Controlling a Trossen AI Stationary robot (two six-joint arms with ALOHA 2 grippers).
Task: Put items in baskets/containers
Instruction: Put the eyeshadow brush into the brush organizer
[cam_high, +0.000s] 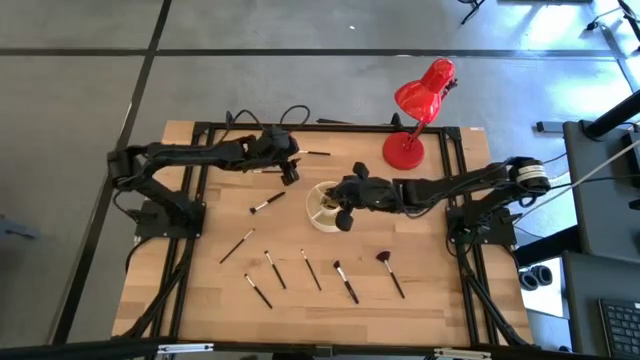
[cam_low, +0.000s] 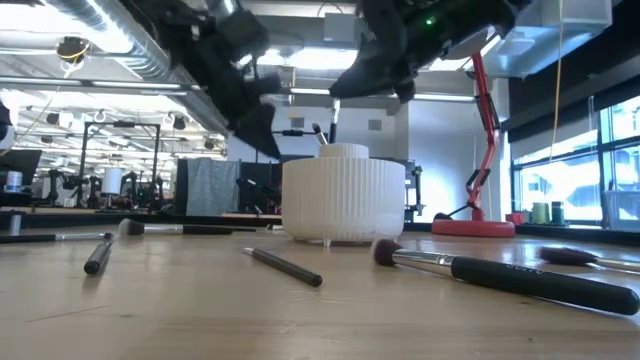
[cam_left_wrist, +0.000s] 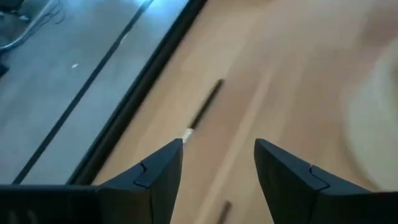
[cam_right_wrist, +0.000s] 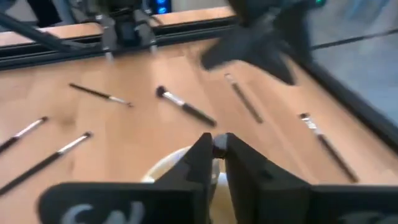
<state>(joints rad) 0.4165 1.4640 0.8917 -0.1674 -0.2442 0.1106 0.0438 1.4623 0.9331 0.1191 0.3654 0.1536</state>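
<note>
Hovering over the cream cup (cam_high: 315, 212) at the middle of the wooden table (cam_high: 440, 290), the right gripper (cam_high: 345, 212) pinches the pale end of a thin brush (cam_right_wrist: 219, 149) between fingers set close together. The brush appears to point down into the cup, though which compartment it is aimed at cannot be told.

The left gripper (cam_high: 290, 172) hangs near the back edge of the table, fingers partly open and empty, above a dark brush (cam_left_wrist: 205, 112) lying flat on the wood. Six loose brushes (cam_high: 311, 270) lie toward the front, well apart from the cup. A red lamp (cam_high: 420, 110) stands at the back right.

Likely risks:
- If the right fingers let go while the brush leans, it may catch a divider wall and tip out over the rim.
- A nudge from the gripper could shift the light cup.
- The two grippers work near each other, so a reach by either could bump the other.
- The left fingers, closing on so thin a handle, may roll it toward the table edge.
</note>
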